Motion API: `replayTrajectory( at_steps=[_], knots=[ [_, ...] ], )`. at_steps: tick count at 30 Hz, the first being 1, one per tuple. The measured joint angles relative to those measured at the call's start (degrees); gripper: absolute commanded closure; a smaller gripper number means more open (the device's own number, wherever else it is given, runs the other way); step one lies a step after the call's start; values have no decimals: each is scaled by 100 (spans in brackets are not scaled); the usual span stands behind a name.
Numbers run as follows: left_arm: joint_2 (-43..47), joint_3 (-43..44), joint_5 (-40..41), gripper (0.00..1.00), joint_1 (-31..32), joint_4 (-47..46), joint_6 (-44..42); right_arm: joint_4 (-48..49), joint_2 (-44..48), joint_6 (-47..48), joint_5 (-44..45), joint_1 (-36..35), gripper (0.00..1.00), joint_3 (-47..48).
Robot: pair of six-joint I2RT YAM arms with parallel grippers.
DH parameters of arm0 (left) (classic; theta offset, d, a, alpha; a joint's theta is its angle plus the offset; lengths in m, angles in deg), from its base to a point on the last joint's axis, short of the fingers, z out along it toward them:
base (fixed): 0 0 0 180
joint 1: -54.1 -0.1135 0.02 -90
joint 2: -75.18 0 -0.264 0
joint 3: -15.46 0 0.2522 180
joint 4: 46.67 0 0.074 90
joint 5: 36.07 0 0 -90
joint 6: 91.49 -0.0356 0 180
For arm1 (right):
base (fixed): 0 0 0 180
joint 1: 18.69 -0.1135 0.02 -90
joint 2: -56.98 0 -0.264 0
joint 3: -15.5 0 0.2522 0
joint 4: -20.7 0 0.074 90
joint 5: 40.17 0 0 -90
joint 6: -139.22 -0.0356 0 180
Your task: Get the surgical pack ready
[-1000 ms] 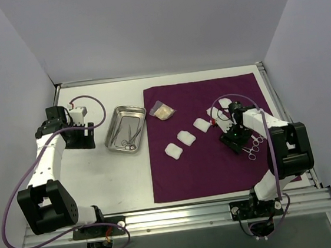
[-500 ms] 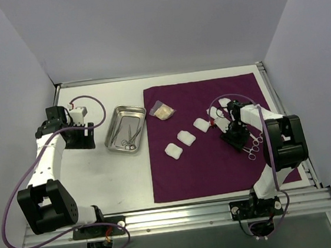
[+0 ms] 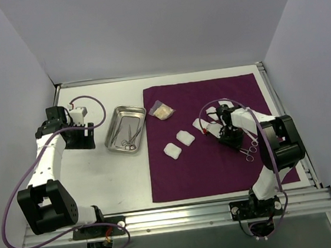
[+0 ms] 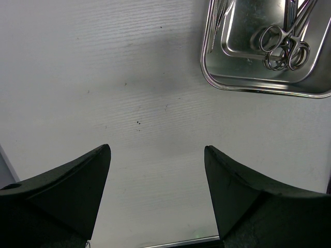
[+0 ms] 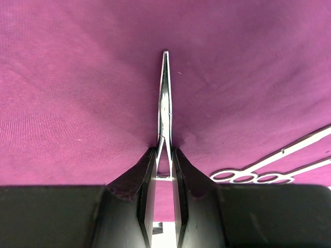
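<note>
A large dark purple cloth (image 3: 206,173) lies under the right gripper (image 5: 164,155). A steel tray (image 3: 130,114) sits ahead and to the right of the left gripper (image 4: 156,150), which hangs spread wide and empty over the table. Three white gauze pads (image 3: 186,136) lie between the right gripper and the tray. Its jaws pinch a thin metal instrument (image 5: 164,103) pointing straight ahead, with ring-handled scissors (image 5: 243,176) just to its right. This looks like the pick-up. The lift likely needs a firm pinch that leaves the cloth behind.
</note>
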Motion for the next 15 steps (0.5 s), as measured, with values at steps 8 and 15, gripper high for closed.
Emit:
replayTrajectory(
  at_steps=[8,15],
  knots=[
    [0,0,0,17,0,0,0,-52,0,7,-258,-203,100,98],
    [0,0,2,17,0,0,2,-94,94,55,-678,-251,100,162]
  ],
)
